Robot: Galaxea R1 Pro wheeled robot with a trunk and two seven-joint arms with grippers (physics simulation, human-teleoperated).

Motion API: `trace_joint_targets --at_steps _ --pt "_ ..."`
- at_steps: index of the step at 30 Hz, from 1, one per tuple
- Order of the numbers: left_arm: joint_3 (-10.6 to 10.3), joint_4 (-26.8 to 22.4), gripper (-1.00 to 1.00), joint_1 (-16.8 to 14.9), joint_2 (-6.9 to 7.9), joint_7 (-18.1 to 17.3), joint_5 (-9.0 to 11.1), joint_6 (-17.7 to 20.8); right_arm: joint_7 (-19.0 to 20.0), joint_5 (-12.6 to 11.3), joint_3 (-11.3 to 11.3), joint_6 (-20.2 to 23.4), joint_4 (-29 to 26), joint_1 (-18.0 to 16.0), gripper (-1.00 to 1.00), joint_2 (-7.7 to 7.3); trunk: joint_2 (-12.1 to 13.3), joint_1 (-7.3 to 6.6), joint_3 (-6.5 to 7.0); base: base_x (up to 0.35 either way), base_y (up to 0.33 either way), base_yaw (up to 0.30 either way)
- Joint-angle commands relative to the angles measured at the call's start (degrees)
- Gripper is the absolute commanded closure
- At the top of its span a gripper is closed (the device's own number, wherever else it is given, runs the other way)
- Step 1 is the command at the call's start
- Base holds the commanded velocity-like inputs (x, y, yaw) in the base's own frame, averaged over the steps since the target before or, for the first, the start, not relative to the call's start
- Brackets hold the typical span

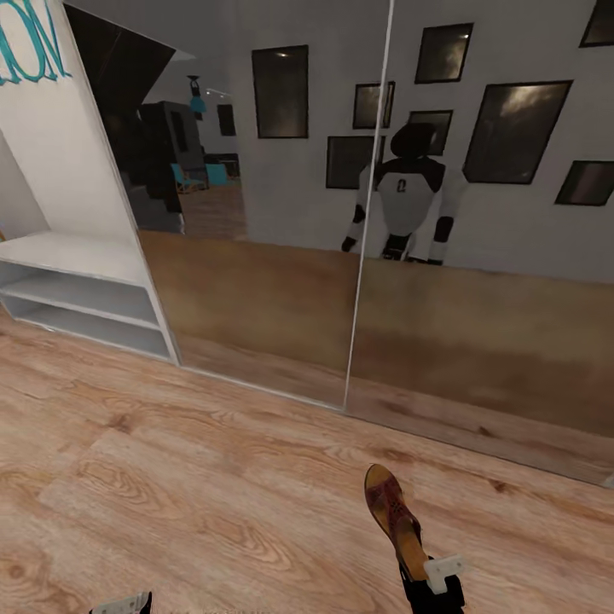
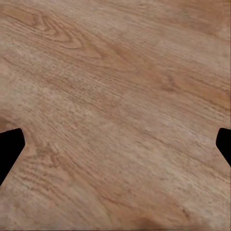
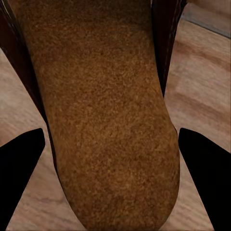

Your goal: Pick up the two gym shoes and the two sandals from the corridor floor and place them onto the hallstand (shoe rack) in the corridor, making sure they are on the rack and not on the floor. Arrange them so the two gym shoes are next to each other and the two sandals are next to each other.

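Sandal (image 1: 394,512) | clamped at heel by right gripper (image 1: 431,580), above corridor floor (image 1: 213,495); left gripper (image 2: 115,144) spread wide, holding nothing; hallstand (image 1: 77,256) far left

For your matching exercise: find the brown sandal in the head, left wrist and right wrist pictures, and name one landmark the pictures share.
Head view: the sandal sits low, right of centre, heel at the right claw, toe pointing toward the mirrored wardrobe.
Left wrist view: no sandal here; wood floor between the left claw's fingertips.
Right wrist view: its tan insole runs down the middle, between the fingertips.
Shared landmark: the wood-grain plank floor.
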Motion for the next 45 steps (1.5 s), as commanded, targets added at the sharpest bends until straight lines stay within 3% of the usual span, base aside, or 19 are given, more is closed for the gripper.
trace_joint_targets --at_steps 1,35,45 --pt "0.49 0.06 -1.0 -0.07 -0.02 -0.39 -0.39 -0.2 0.04 0.56 -0.5 -0.2 0.02 -0.02 1.0 0.0 -0.02 -0.01 -0.04 0.0 0.0 0.279" --pt "0.49 0.05 -1.0 -0.07 -0.01 -0.32 -0.39 -0.27 0.04 0.56 -0.5 -0.2 0.02 -0.02 1.0 0.0 -0.02 -0.01 -0.04 0.0 0.0 0.279" --pt "0.49 0.05 -1.0 -0.07 0.0 -0.24 -0.39 -0.29 0.04 0.56 -0.5 -0.2 0.02 -0.02 1.0 0.0 -0.02 -0.01 -0.04 0.169 0.081 0.279"
